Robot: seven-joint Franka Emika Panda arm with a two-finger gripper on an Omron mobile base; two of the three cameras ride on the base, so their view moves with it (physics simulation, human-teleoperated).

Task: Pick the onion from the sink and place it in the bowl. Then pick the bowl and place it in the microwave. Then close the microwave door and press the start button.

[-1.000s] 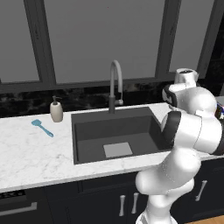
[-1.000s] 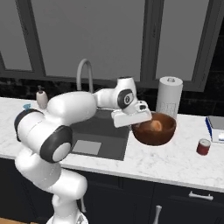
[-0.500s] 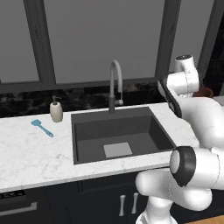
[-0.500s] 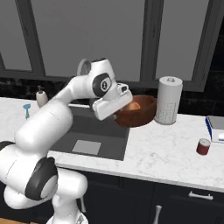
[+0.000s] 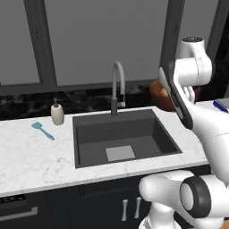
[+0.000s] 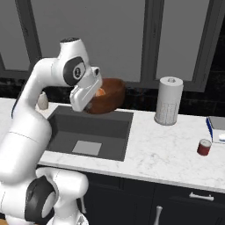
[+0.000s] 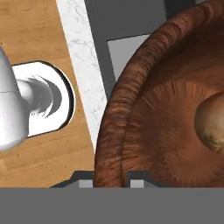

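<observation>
One end effector (image 7: 111, 177) clamped narrow on the bowl (image 6: 107, 95) rim — fingers either side of the wall. Bowl held aloft, tilted, above the far edge of the sink (image 5: 125, 134), near the faucet (image 5: 117, 87). Onion (image 7: 213, 124) sits inside the bowl — surface (image 6: 162, 145) below
</observation>
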